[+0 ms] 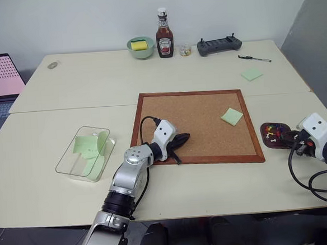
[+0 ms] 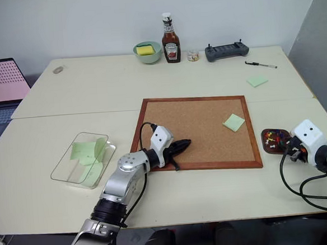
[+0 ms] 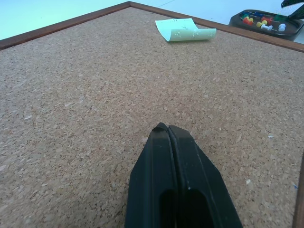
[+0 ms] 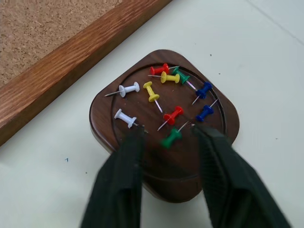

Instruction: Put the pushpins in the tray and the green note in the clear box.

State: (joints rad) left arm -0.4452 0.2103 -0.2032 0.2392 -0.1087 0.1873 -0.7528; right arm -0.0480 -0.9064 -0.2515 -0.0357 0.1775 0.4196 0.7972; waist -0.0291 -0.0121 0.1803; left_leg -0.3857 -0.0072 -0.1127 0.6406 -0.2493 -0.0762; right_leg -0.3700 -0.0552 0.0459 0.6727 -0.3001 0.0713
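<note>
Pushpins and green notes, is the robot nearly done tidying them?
Nearly. The pushpins lie in the tray, under the open right gripper. Green paper sits in the clear box. One green note remains on the corkboard; the shut left gripper holds nothing.

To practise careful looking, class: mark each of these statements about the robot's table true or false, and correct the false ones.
1. The tray holds pushpins. True.
2. The right gripper is shut. False: its fingers stand apart above the tray.
3. A green note lies on the corkboard. True.
4. The clear box is empty. False: green notes lie in it.
5. The left gripper is shut. True.
</note>
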